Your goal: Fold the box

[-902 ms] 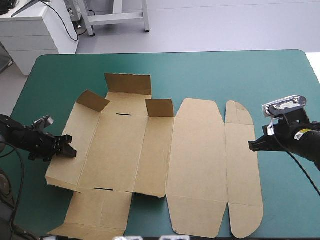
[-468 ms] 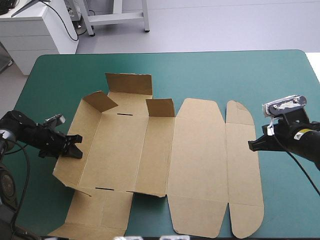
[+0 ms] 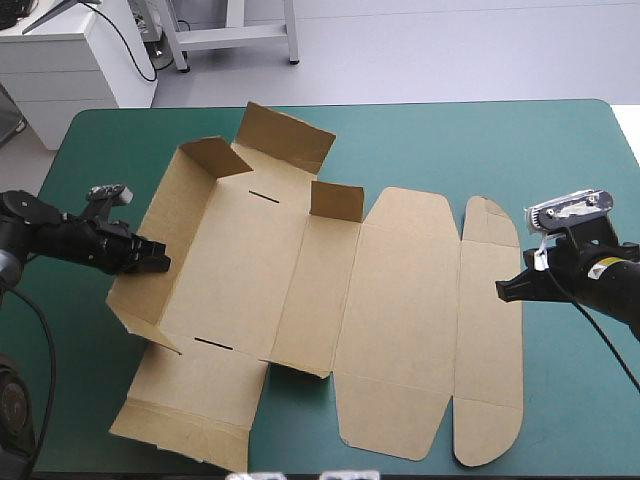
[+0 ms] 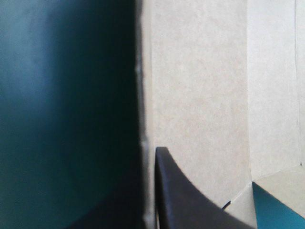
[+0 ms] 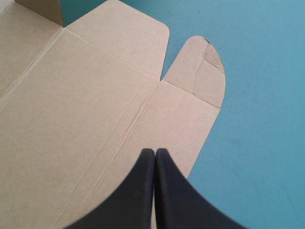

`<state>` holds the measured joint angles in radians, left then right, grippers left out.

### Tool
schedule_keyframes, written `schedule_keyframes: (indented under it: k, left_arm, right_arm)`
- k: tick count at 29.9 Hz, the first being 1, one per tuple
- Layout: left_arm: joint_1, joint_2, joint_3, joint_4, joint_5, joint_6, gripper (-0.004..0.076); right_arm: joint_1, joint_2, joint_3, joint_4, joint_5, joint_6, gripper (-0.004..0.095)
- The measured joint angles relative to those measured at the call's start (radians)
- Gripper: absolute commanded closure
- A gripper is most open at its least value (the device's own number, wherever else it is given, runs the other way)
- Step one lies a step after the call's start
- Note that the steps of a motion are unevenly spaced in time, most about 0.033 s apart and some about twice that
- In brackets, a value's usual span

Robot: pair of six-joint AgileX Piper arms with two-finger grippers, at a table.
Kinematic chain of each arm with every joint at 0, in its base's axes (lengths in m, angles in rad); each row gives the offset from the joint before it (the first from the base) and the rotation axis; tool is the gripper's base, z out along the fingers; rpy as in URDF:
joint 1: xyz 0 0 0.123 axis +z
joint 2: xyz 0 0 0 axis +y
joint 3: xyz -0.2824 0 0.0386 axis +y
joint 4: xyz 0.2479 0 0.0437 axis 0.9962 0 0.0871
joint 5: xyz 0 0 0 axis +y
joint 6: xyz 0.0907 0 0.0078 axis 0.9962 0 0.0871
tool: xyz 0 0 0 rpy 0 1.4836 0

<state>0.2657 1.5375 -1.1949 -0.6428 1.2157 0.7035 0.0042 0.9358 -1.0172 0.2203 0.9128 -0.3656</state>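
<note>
Standing the left wall of the box upright needs a steady inward swing; the left hand pinches that wall, while the right hand hangs closed and empty.

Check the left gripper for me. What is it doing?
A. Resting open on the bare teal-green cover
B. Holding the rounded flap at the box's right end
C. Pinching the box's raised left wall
C: the left gripper sits on the upturned left wall of the box, and the left wrist view shows a black finger against the board's inner face, right beside the wall's edge.
</note>
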Motion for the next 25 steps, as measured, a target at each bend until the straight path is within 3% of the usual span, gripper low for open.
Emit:
schedule_keyframes:
  k: [12, 18, 25]
  left_arm:
    - [-0.451, -0.017, -0.391, 0.375, 0.006, -0.047, 0.0731]
    - [-0.632, 0.048, -0.434, 0.536, -0.111, -0.071, 0.0731]
    - [-0.852, 0.134, -0.434, 0.884, -0.289, -0.097, 0.0731]
  right_arm:
    - [0.0, 0.0, 0.0, 0.015, -0.04, -0.014, 0.0929]
    - [0.0, -0.001, 0.0, 0.04, -0.094, -0.018, 0.0929]
    - [0.0, -0.026, 0.0, 0.045, -0.171, -0.019, 0.0929]
